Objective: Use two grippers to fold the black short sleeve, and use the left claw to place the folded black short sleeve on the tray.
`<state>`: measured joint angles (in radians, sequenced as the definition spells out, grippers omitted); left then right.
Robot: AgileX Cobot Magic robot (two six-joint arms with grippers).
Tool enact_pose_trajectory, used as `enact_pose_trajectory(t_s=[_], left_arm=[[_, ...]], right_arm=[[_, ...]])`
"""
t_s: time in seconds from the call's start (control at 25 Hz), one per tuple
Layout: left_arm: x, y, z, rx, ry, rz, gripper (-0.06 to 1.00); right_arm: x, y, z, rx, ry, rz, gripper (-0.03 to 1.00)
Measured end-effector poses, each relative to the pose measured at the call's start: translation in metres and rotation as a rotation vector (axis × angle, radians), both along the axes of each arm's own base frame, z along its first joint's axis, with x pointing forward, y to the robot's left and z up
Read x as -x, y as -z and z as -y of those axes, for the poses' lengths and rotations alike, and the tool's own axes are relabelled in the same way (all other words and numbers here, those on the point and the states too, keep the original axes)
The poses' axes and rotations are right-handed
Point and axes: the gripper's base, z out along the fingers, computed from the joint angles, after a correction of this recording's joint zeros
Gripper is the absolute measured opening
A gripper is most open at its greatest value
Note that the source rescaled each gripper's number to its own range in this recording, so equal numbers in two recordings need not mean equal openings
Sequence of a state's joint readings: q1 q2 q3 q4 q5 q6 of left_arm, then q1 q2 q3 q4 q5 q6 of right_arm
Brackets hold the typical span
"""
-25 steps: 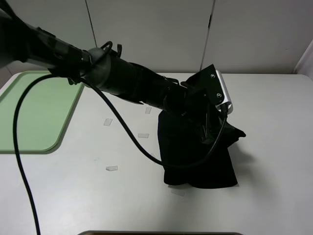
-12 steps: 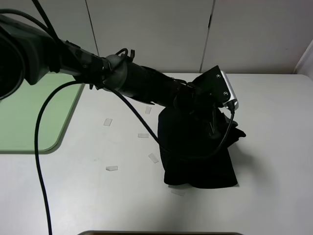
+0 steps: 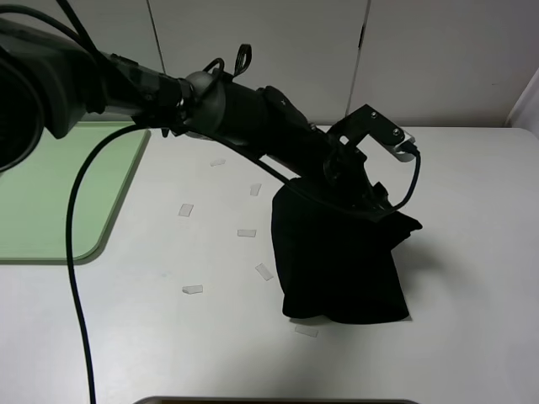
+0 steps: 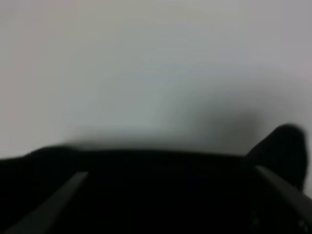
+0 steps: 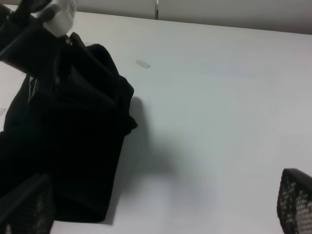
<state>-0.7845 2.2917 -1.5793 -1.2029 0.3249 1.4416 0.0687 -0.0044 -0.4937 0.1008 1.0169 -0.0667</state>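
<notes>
Exterior high shows the left end effector [image 3: 370, 202] gripping the folded black short sleeve [image 3: 341, 269]; next, carry it to the tray [image 3: 50, 210]. Right end effector [image 5: 161, 214] gapes empty.

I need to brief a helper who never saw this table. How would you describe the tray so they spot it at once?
Start from the white table and go to its far left side in the high view, away from the black short sleeve. The tray lies flat there: pale green, rectangular, rounded corners, low rim. Nothing else is green; the nearby clear strips are tiny.

Even, bright overhead light, soft shadows beside the black short sleeve [image 3: 341, 261]; left wrist view badly blurred.
</notes>
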Motion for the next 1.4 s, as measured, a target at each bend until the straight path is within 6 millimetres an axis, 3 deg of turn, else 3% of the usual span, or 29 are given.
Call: enact_pose_trajectory(t_s=[0.32,0.56,0.72,0.88,1.12,1.4], left_arm=[[-0.018,-0.007,0.000,-0.128,-0.219,0.138,0.65],[-0.030,-0.016,0.002,0.050,-0.425,0.254,0.64],[-0.027,-0.014,0.001,0.184,-0.424,0.303,0.64],[-0.018,0.005,-0.001,0.267,-0.344,0.310,0.64],[-0.010,0.046,-0.001,0.241,-0.279,0.284,0.64],[-0.003,0.074,0.003,0.296,-0.138,0.403,0.64]], right_arm=[[0.000,0.000,0.000,-0.001,-0.001,0.000,1.00],[0.000,0.000,0.000,-0.001,-0.001,0.000,1.00],[0.000,0.000,0.000,-0.001,-0.001,0.000,1.00],[0.000,0.000,0.000,-0.001,-0.001,0.000,1.00],[0.000,0.000,0.000,-0.001,-0.001,0.000,1.00],[0.000,0.000,0.000,-0.001,-0.001,0.000,1.00]])
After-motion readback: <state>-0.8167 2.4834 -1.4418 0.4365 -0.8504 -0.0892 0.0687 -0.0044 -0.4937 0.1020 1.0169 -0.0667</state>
